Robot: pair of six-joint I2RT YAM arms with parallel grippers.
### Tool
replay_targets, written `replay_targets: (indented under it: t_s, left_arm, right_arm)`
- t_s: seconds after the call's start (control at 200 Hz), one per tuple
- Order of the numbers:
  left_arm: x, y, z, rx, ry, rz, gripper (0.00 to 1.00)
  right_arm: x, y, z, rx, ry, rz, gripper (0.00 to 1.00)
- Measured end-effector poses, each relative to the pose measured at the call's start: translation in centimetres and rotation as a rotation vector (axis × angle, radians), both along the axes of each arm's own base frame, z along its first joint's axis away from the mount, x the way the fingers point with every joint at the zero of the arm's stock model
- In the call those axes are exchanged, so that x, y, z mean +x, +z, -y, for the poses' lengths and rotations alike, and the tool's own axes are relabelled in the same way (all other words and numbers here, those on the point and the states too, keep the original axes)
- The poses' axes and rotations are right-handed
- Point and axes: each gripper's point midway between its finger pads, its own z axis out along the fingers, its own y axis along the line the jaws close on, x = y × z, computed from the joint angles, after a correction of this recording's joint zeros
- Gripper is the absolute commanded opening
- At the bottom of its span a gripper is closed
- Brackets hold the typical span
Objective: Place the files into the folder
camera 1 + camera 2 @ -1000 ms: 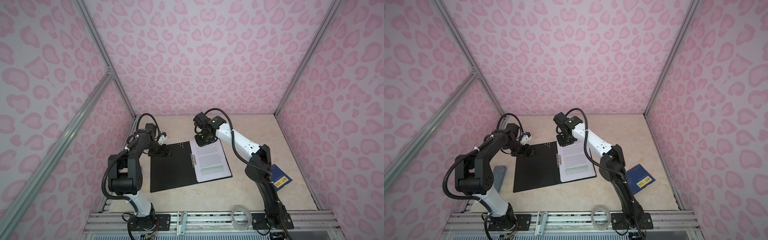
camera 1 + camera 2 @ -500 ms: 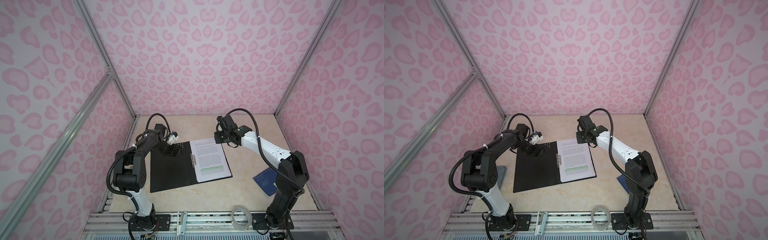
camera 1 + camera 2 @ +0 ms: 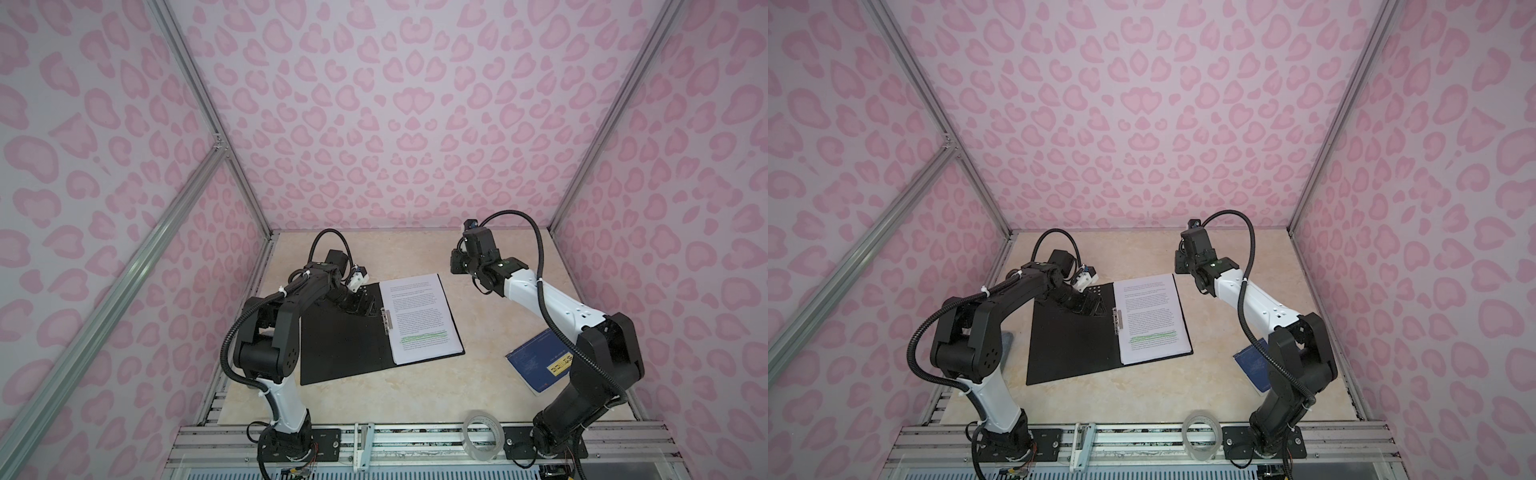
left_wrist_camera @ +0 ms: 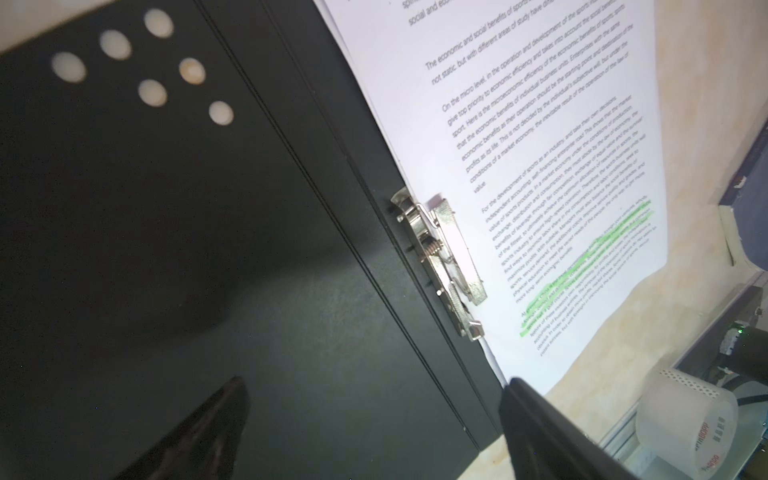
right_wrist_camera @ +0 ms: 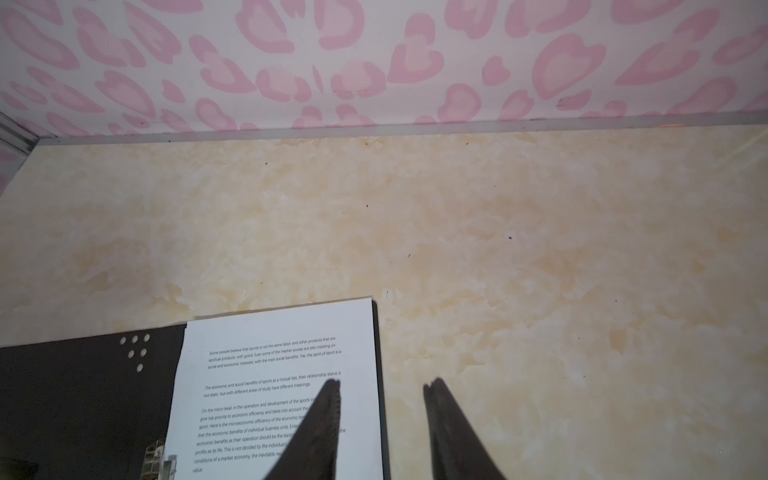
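The folder [image 3: 345, 345] [image 3: 1075, 345] lies open on the table, black inside up, with a metal clip [image 4: 440, 262] at its spine. The files [image 3: 419, 316] [image 3: 1150, 316] lie as a white printed stack on its right half, with green highlighted lines. My left gripper [image 3: 359, 305] [image 4: 374, 380] hovers wide open over the far part of the bare left flap [image 4: 166, 208], holding nothing. My right gripper [image 3: 455, 266] [image 5: 382, 382] hangs above the table just past the folder's far right corner. Its fingers stand apart and empty, clear of the files [image 5: 270, 365].
A dark blue booklet [image 3: 536, 361] [image 3: 1252, 365] with a yellow label lies at the right, partly behind the right arm. A clear tape roll [image 3: 482, 436] [image 4: 685, 419] stands on the front rail. Pink patterned walls enclose the table on three sides.
My right gripper has risen from above the files' far edge, opened somewhat and drawn back to the right. My left gripper has shifted right over the folder's left flap.
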Motion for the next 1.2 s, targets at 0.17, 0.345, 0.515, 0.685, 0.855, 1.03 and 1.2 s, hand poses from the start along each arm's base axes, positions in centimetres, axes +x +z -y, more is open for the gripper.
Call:
replay_targets:
  t_s: [0.17, 0.345, 0.515, 0.685, 0.855, 1.03, 1.2]
  left_arm:
    - [0.1, 0.1, 0.2, -0.001, 0.026, -0.005, 0.98]
    - [-0.6, -0.6, 1.8, 0.003, 0.016, -0.034, 0.98]
    - [-1.4, -1.7, 3.8, 0.024, -0.014, -0.062, 0.98]
    - [-0.9, -2.3, 5.2, 0.015, -0.016, -0.086, 0.98]
    - [-1.2, -2.6, 6.5, -0.008, -0.025, -0.126, 0.98]
    - [-1.6, -2.6, 7.4, -0.016, -0.048, -0.141, 0.98]
    - [-1.5, -2.8, 7.8, -0.021, -0.074, -0.156, 0.98]
  right_arm:
    - [-0.7, 1.4, 0.8, -0.006, 0.0, 0.057, 0.31]
    - [-1.4, 2.7, 2.5, 0.035, -0.021, 0.118, 0.27]
    - [-0.1, 1.1, 5.2, 0.222, -0.055, 0.045, 0.63]
    - [-1.3, 0.4, 4.0, 0.294, 0.01, -0.045, 0.98]
    - [-3.5, -0.5, 5.0, 0.273, -0.004, -0.082, 0.99]
    - [-5.4, -1.2, 5.9, 0.263, -0.023, -0.078, 0.99]
    - [-5.4, -1.5, 7.6, 0.301, -0.072, -0.043, 0.99]
